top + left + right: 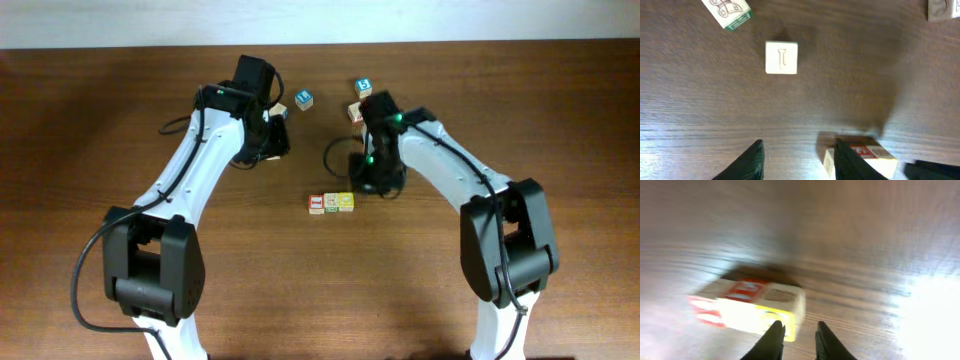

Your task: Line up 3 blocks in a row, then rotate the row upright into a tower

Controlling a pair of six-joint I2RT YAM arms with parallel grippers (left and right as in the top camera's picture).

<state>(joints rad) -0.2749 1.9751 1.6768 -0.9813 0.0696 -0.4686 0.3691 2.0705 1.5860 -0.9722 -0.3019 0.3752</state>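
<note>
Blocks [331, 202], three, touching in row. Blue-faced cubes [303, 99], two. Left hand [799, 146] open, empty; right hand [800, 326] barely parted, empty.

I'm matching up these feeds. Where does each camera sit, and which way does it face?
Overhead: above the table, facing down at a slant; left arm, right arm show.
Left wrist: faces down at a pale cube with a bone-like mark; left gripper shows.
Right wrist: low, tilted toward the blocks; right gripper shows.
Shared: overhead and right wrist both see the blocks.

Three small pale wooden cubes, flat, touching in a row: red-bordered cube [317, 204], green-marked cube [331, 203] at its 3 o'clock, yellow-faced cube [346, 202] last.
</note>
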